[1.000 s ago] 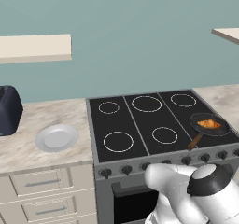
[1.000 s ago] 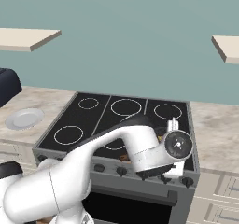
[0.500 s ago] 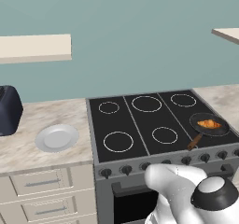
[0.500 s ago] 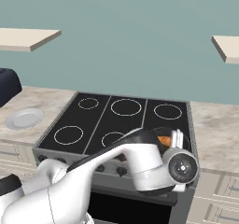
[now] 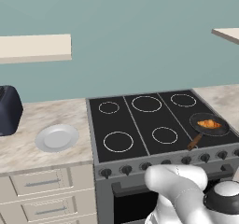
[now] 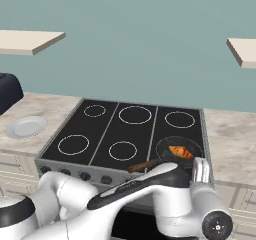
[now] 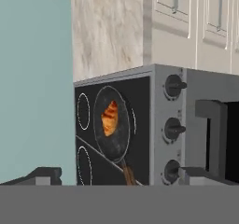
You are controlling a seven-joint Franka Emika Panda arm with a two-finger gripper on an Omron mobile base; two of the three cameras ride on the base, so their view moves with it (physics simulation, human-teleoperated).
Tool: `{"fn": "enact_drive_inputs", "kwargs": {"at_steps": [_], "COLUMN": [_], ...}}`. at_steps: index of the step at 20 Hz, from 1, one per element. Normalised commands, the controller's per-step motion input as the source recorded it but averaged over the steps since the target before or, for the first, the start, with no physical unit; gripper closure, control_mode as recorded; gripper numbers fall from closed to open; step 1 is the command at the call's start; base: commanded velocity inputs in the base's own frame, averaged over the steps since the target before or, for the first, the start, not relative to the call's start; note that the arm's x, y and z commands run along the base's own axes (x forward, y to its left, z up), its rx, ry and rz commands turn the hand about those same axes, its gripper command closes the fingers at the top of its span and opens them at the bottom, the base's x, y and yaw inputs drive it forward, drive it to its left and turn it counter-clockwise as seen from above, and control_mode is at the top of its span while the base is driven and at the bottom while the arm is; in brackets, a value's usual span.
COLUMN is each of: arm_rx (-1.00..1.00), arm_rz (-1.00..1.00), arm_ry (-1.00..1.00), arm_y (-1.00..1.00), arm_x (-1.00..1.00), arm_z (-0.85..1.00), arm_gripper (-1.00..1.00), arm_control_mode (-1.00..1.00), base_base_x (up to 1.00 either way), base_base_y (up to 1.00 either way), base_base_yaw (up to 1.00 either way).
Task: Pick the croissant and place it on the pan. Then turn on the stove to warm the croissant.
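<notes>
One croissant (image 5: pixel 209 123) lies inside the pan (image 5: pixel 208 124), which sits on the front right burner of the stove (image 5: pixel 140 125). In the left base view the croissant's long axis runs roughly left to right across the pan, and the pan's wooden handle (image 5: pixel 194 142) points toward the front knobs (image 7: pixel 173 130). Low before the stove's right front, the fingers (image 7: pixel 44 174) are spread wide and released, grasping nothing. A plate (image 5: pixel 57 137) rests on the desk (image 5: pixel 28 141) left of the stove.
</notes>
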Motion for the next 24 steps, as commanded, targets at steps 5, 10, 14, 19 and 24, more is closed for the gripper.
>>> {"fn": "enact_drive_inputs", "kwargs": {"at_steps": [5, 10, 14, 19, 24], "arm_rx": [-0.04, -0.09, -0.02, -0.23, -0.32], "arm_rz": [0.16, 0.20, 0.17, 0.09, 0.03], "arm_ry": [-0.21, -0.19, -0.14, -0.07, -0.05], "arm_y": [-0.12, 0.00, 0.00, 0.00, 0.00], "arm_x": [-0.20, -0.12, 0.00, 0.00, 0.00], "arm_z": [-0.35, -0.28, -0.18, -0.18, -0.19], "arm_gripper": [-1.00, -1.00, -1.00, -1.00, -1.00], "arm_control_mode": [-1.00, -1.00, -1.00, -1.00, -1.00], "base_base_x": [0.00, 0.00, 0.00, 0.00, 0.00], "base_base_y": [0.00, 0.00, 0.00, 0.00, 0.00], "base_base_yaw": [0.00, 0.00, 0.00, 0.00, 0.00]}}
